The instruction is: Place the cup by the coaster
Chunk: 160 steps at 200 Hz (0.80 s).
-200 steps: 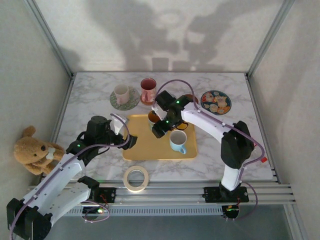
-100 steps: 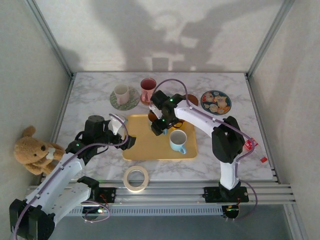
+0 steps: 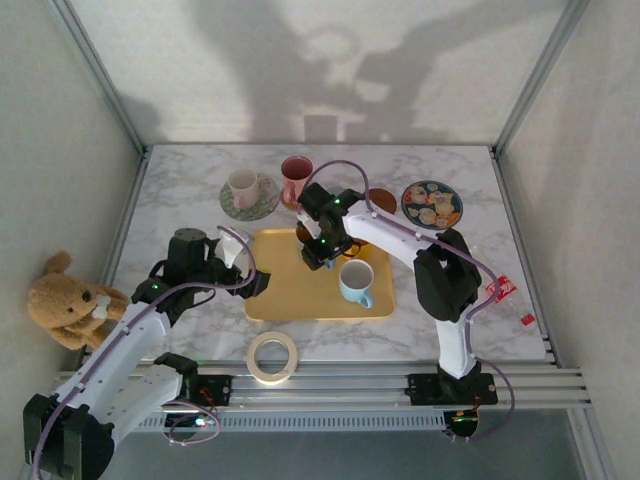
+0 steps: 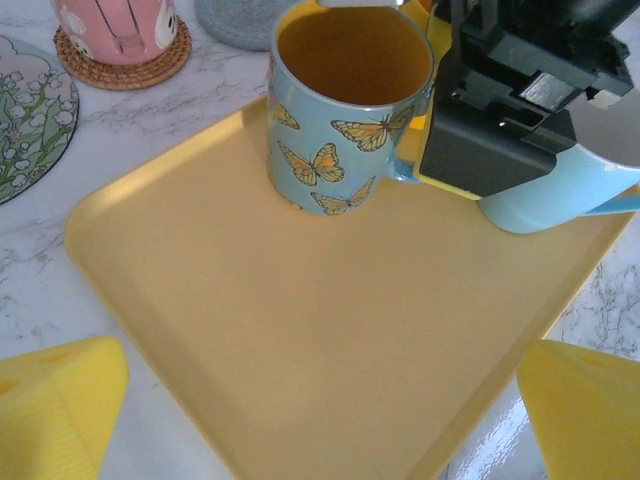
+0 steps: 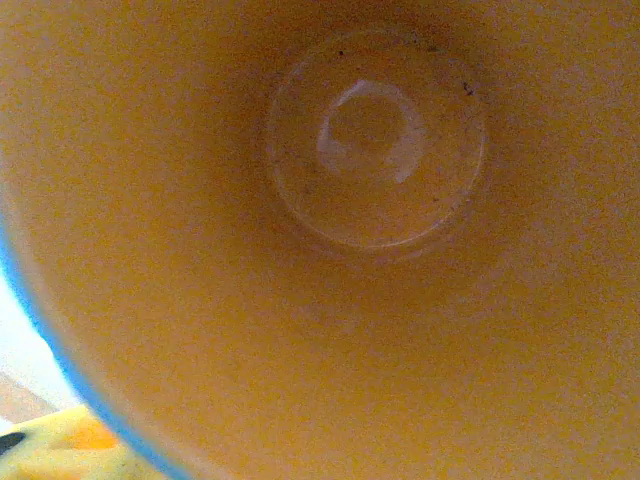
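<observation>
Ceramic butterfly cup (image 4: 335, 150): likely rigid, slick, breakable; best pinched at rim. Right gripper (image 3: 314, 244): closure indeterminate; left gripper (image 4: 320, 425): spread.

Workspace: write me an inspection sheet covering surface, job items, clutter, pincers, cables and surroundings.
Surface: marble table, yellow tray at its middle.
Job's things: butterfly cup upright on the tray; dark coaster behind the tray, partly under the right arm.
Clutter: light blue mug on the tray; pink cup and white cup, each on a coaster; patterned plate; tape roll.
Pincers: left pincer open, empty, over the tray; right pincer at the butterfly cup's rim, grip cannot be told.
Cables: purple cable loops over the right arm.
Surroundings: teddy bear left of the table; pale walls.
</observation>
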Motion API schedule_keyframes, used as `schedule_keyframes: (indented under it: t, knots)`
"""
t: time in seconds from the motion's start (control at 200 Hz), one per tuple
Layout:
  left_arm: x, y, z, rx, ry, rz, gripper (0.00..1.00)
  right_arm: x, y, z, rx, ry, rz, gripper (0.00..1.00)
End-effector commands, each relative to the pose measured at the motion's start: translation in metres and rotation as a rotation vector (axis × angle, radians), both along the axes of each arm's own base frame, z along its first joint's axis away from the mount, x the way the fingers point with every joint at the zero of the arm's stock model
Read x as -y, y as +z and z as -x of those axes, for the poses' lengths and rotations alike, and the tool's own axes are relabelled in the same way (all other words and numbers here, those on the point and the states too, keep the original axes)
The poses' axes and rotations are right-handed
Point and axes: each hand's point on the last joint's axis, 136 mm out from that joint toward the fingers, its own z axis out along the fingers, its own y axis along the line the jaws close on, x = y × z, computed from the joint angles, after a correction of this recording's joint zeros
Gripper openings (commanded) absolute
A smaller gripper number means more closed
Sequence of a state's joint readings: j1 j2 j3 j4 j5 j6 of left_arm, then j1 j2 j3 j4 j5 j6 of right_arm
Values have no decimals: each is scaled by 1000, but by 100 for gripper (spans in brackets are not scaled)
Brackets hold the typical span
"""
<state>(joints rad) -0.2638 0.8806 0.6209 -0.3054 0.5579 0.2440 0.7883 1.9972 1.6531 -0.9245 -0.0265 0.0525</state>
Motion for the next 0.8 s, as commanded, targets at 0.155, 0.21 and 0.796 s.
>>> schedule_keyframes:
  t: [0.155, 0.21, 0.796]
  knots:
    - [2, 1, -3, 14, -23, 16, 100, -7, -8, 0, -10, -12, -4, 59]
    - [3, -2, -2, 5, -29, 15, 100, -6, -10, 1, -13, -12, -2, 57]
    - [0, -5, -5, -8, -13, 5, 100, -5, -15, -1, -4, -16, 16, 48]
